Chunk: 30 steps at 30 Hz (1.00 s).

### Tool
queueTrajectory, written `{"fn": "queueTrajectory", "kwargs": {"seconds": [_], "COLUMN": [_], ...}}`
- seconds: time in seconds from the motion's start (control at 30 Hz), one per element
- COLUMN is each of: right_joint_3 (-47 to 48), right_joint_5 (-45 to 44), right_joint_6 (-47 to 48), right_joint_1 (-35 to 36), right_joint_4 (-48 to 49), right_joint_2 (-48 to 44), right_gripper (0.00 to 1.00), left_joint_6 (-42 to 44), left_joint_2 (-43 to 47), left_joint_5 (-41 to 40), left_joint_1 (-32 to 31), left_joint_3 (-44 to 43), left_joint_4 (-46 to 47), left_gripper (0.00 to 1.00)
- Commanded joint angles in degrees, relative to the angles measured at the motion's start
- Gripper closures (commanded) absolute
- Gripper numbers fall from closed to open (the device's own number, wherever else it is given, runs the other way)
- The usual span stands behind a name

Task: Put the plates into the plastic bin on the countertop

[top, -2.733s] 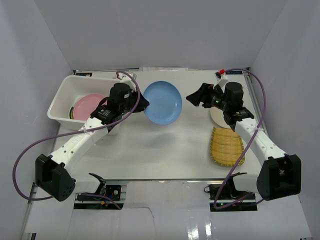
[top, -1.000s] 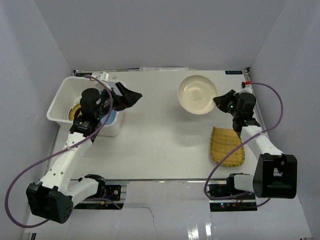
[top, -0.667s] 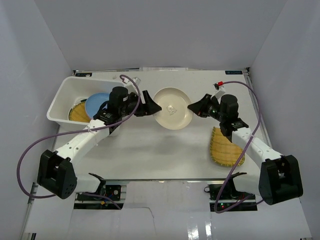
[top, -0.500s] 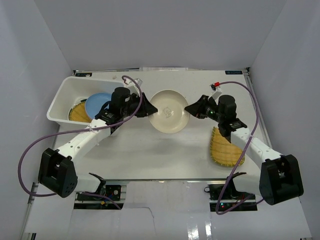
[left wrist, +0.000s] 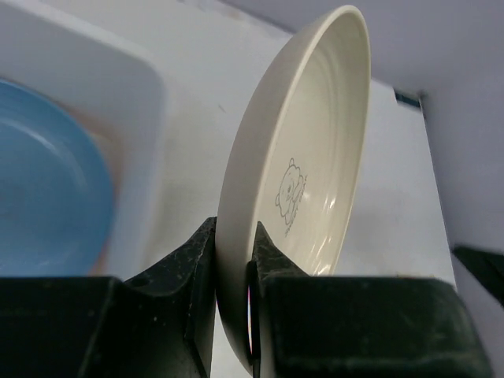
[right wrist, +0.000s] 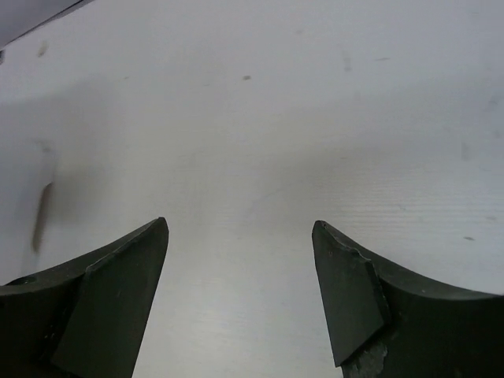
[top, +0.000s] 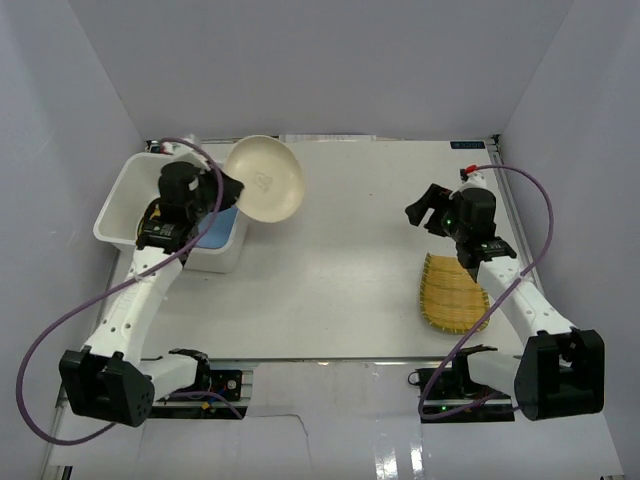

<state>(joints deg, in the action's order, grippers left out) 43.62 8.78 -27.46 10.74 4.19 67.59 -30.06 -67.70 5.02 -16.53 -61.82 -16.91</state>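
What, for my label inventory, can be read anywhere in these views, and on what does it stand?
Cream plate: only a small bear drawing, no words.
Sticker at the countertop's far edge: too small to read.
No other text shows.

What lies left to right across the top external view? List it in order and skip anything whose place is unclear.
plastic bin → cream plate → right tool → yellow woven plate. Left out: the left tool and the blue plate, which overlap the bin.
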Motion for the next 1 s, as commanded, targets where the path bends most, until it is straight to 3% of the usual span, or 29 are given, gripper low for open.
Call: {"fn": "queueTrajectory", "kwargs": {"seconds": [0.0, 0.03, 0.17, 0.33, 0.4, 0.5, 0.53, 0.57, 0.6, 0.67, 0.83, 0.93, 0.97], "right_joint_3": [-3.1, -4.6, -14.9, -25.1, -27.1, -28.8, -29.0, -29.4, -29.6, -30.0, -33.8, -38.2, -39.0], "right_joint_5": [-16.6, -20.9, -21.8, -23.4, -24.5, -21.3, -20.0, -18.9, -15.1, -9.6, 9.5, 15.5, 16.0], "right_joint_6": [4.3, 4.3, -1.3, -3.4, -4.6, -5.1, -5.1, -5.1, -5.1, -4.4, -6.6, -10.8, -12.3], "right_joint_1": [-2.8, -5.4, -15.8, -23.7, -24.4, -25.5, -25.8, -25.9, -25.9, -25.9, -25.9, -25.8, -25.6], "right_joint_4": [-7.2, -7.3, -6.8, -7.3, -7.4, -7.4, -7.4, -7.1, -6.0, -4.9, 4.1, 12.2, 13.6], "right_joint_2": [-4.6, -5.7, -16.0, -22.4, -22.2, -19.9, -19.3, -18.1, -17.5, -15.1, -10.8, -9.1, -8.4], "right_gripper": [0.21, 0.21, 0.22, 0.20, 0.12, 0.11, 0.11, 0.11, 0.11, 0.12, 0.28, 0.53, 0.67], "left_joint_6": [-3.6, -5.2, -9.2, -13.4, -15.3, -16.3, -16.4, -16.5, -16.7, -16.5, -15.8, -15.5, -15.1], "left_joint_2": [6.2, 7.0, 9.3, 8.1, 8.2, 6.9, 6.4, 5.7, 5.5, 5.6, 7.8, 10.5, 11.1], "left_joint_5": [-2.1, -1.9, -2.3, -7.8, -8.7, -8.1, -7.4, -5.9, -5.1, -1.4, 5.8, 13.6, 15.2], "left_joint_1": [10.6, 15.0, 24.3, 27.1, 27.7, 29.7, 30.0, 30.2, 30.4, 30.4, 30.5, 29.5, 28.8], "left_joint_3": [1.3, 3.1, 7.1, 9.2, 11.4, 12.9, 13.0, 13.0, 13.1, 13.2, 12.3, 12.8, 12.8], "left_joint_4": [-0.7, -0.5, 0.3, -0.2, 0.4, 1.3, 1.3, 1.3, 1.7, 2.5, 4.9, 6.0, 5.9], "left_gripper": [0.85, 0.85, 0.83, 0.81, 0.78, 0.52, 0.39, 0.14, 0.05, 0.02, 0.02, 0.02, 0.02]}}
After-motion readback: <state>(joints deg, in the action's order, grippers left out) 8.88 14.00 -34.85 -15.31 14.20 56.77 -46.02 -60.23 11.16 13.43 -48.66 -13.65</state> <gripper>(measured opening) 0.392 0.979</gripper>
